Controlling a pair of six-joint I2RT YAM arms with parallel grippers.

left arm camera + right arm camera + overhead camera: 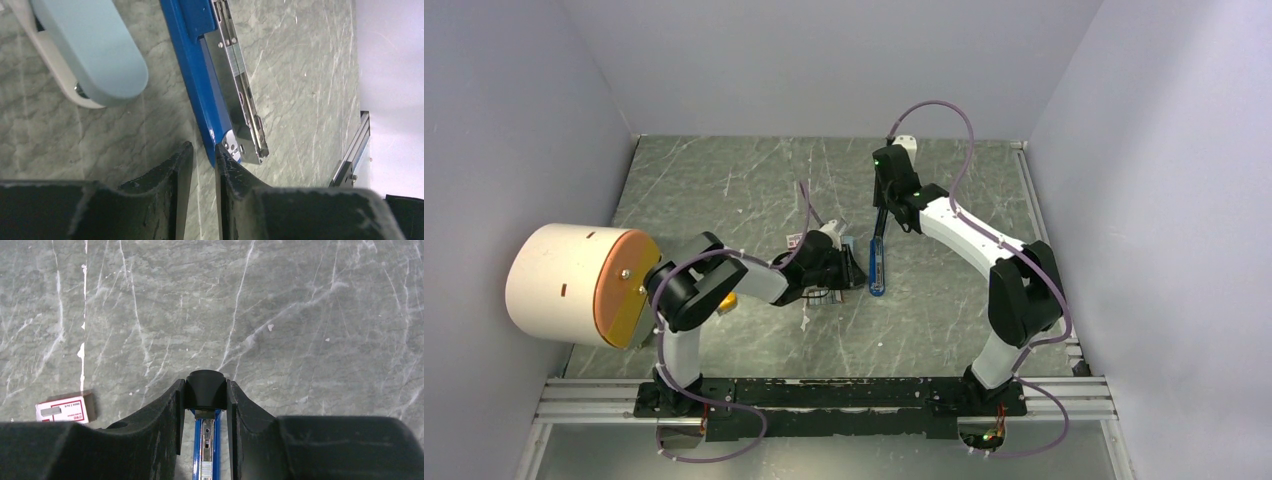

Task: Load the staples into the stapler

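The blue stapler [877, 272] lies open on the table, its metal channel [240, 85] facing up. A short ribbed grey strip, the staples [234, 52], sits inside that channel and also shows in the right wrist view as staples [206, 469]. My right gripper [205, 387] is shut on the stapler's black top end [205, 382], holding it raised. My left gripper [204, 150] is low at the stapler's front tip. Its jaws stand a narrow gap apart with only table between them. Its right finger [230, 165] touches the blue tip.
A pale blue-grey piece [95, 55] lies just left of the stapler. A red-and-white box [62, 410] rests further left, also seen as the box [796, 240]. An orange-yellow block [727, 300] sits by the left arm, and a large cream cylinder [574, 285] stands at the far left.
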